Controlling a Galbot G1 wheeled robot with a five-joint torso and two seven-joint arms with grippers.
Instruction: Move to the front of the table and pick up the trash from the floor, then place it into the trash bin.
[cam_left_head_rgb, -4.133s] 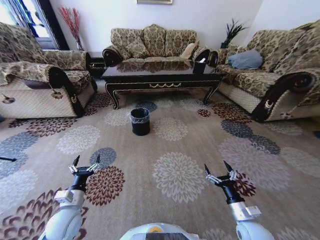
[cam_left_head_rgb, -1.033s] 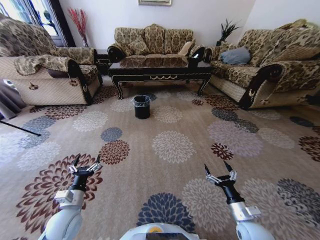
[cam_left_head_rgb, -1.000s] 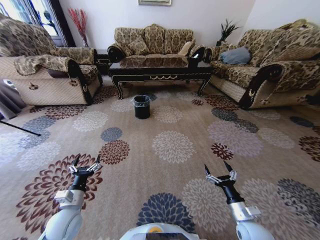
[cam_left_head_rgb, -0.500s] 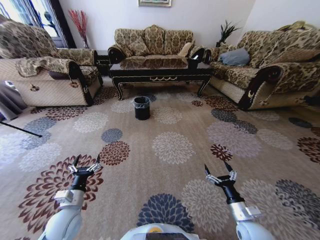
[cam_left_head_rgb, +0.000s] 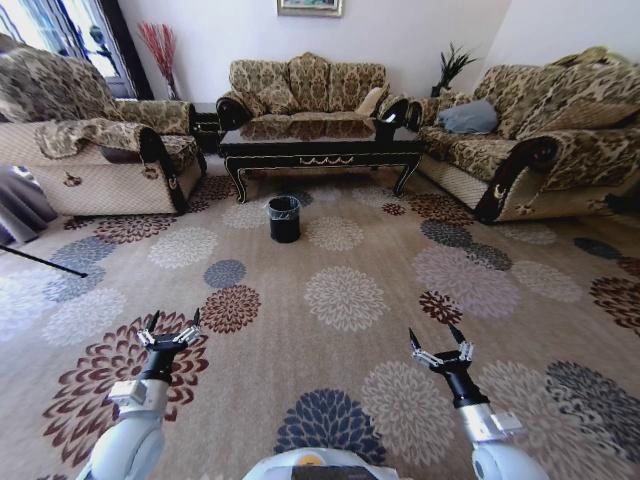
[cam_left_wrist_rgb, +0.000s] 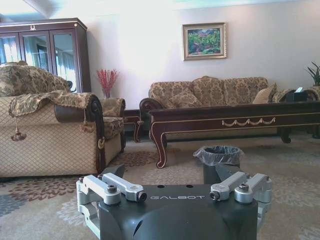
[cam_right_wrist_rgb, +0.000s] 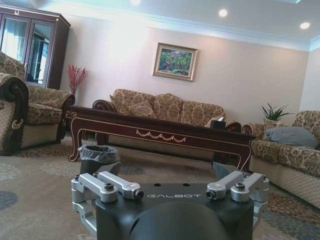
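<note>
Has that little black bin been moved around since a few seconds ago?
No. The trash bin sits on the same beige patch before the table; the whole view shifted, so the camera moved.

The trash bin (cam_left_wrist_rgb: 218, 161) is partly covered in the left wrist view by the left gripper (cam_left_wrist_rgb: 175, 192); its lower part is hidden. In the right wrist view the right gripper (cam_right_wrist_rgb: 172, 190) hides the foot of the bin in the same way. The table (cam_left_wrist_rgb: 235, 120) is cut by the picture's edge in the left wrist view, so its far end cannot be seen. In the head view the floor (cam_left_head_rgb: 345, 300) under the table is in shadow, and any small litter pieces there are too small to tell.
</note>
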